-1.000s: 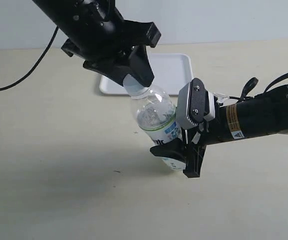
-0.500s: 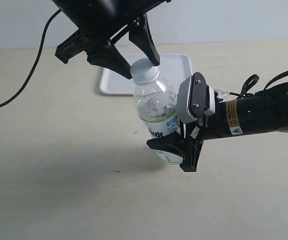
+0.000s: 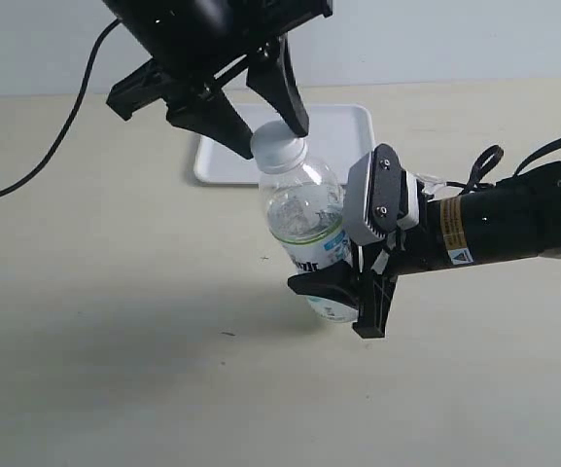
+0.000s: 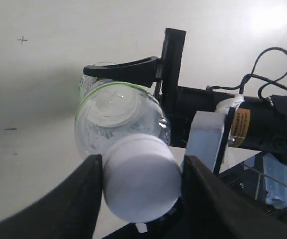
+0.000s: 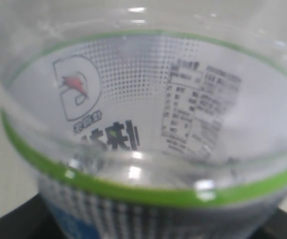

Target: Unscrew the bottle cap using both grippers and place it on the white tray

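The left gripper (image 4: 142, 167) clamps the white bottle cap (image 4: 141, 186); its black fingers (image 4: 78, 199) press at the cap's 9 and 3 o'clock. The clear bottle (image 4: 116, 112) extends toward 11 o'clock, where the right gripper (image 4: 148, 69) holds its body.

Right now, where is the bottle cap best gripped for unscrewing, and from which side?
Take the bottle cap by its round side wall, fingers on opposite sides, coming from above along the neck. The bottle leans slightly, so tilt the approach to match. The left end effector straddles it this way; the right end effector clamps the lower body.
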`<move>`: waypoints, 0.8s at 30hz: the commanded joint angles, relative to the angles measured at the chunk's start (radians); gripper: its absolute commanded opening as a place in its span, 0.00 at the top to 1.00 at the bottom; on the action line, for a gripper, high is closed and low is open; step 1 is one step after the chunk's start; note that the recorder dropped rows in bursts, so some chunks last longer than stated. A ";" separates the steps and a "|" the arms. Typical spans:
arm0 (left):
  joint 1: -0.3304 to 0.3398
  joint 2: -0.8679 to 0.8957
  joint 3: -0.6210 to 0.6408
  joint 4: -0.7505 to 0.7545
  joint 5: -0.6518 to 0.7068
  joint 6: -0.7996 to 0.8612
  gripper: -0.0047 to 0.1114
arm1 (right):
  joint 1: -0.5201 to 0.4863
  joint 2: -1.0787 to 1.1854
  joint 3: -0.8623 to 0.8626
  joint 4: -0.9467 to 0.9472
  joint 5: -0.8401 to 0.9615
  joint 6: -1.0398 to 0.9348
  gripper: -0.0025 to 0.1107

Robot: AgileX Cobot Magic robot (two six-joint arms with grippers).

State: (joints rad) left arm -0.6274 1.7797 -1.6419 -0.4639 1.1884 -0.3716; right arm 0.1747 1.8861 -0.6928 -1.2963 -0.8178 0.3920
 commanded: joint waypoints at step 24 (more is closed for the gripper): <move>0.000 -0.007 -0.047 0.051 0.033 0.872 0.22 | 0.000 -0.002 0.000 -0.029 -0.013 0.024 0.98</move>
State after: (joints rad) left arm -0.6274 1.7797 -1.6825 -0.3998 1.2173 0.4825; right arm 0.1747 1.8899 -0.6928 -1.3301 -0.8022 0.4118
